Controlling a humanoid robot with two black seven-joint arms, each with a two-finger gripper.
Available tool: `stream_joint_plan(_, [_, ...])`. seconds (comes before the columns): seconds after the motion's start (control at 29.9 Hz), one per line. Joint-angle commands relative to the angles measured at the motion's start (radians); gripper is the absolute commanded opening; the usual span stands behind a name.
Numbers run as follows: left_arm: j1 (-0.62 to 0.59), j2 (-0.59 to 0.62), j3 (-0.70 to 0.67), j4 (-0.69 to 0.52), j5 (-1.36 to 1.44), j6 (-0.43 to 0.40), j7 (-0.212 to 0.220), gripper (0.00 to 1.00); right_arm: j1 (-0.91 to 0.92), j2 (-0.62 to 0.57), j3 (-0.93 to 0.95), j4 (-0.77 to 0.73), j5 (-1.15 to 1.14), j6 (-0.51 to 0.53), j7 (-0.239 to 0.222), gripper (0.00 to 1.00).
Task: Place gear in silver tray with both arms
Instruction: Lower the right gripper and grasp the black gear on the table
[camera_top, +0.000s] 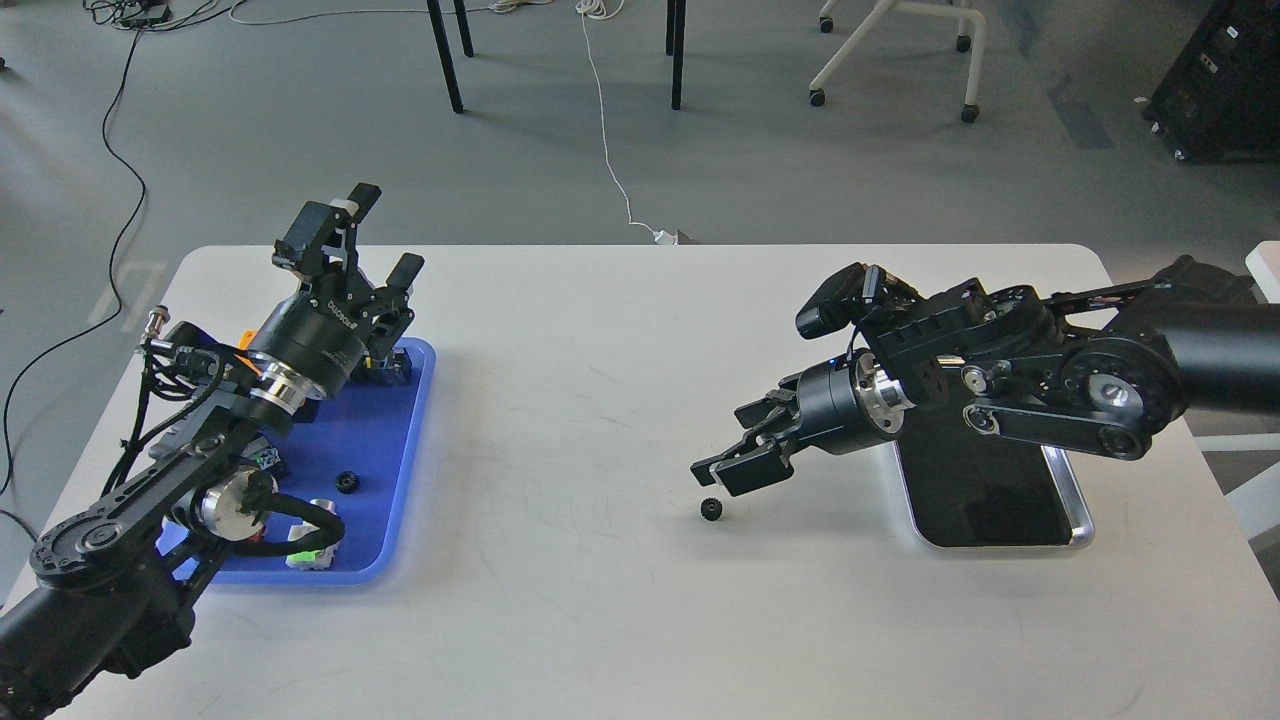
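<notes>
A small black gear lies on the white table near the middle. My right gripper is open and hangs just above and to the right of it, fingers pointing left and down, apart from the gear. The silver tray with its dark floor lies at the right, partly hidden under my right arm. My left gripper is open and empty, raised over the far end of the blue tray. A second small black gear lies in the blue tray.
The blue tray also holds small parts, one green and white, one orange. The table's far edge runs behind both arms. Chair and table legs stand on the floor beyond.
</notes>
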Motion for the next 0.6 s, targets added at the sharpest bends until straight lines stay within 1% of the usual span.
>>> stream_joint_plan(0.0, [0.0, -0.001, 0.0, 0.0, 0.0, 0.0, 0.0, 0.98, 0.038, 0.067, -0.055, -0.005, -0.004, 0.0, 0.0, 0.99])
stream_joint_plan(0.17, [0.0, 0.001, -0.003, 0.0, 0.0, 0.0, 0.0, 0.98, 0.045, 0.146, -0.142, -0.045, -0.004, -0.043, 0.0, 0.98])
stream_joint_plan(0.33, [0.0, 0.001, -0.011, -0.002, 0.002, 0.0, 0.0, 0.98, 0.043, 0.18, -0.23, -0.059, -0.001, -0.114, 0.0, 0.91])
stream_joint_plan(0.4, [0.0, 0.001, -0.011, -0.002, 0.002, 0.0, 0.0, 0.98, 0.043, 0.18, -0.239, -0.059, 0.001, -0.122, 0.0, 0.85])
stream_joint_plan(0.47, [0.0, 0.001, -0.011, -0.002, 0.002, 0.0, 0.0, 0.98, 0.043, 0.18, -0.242, -0.059, -0.001, -0.123, 0.0, 0.75])
stream_joint_plan(0.57, [0.0, -0.001, -0.011, -0.002, 0.002, 0.0, 0.0, 0.98, 0.042, 0.18, -0.244, -0.06, -0.001, -0.125, 0.0, 0.71])
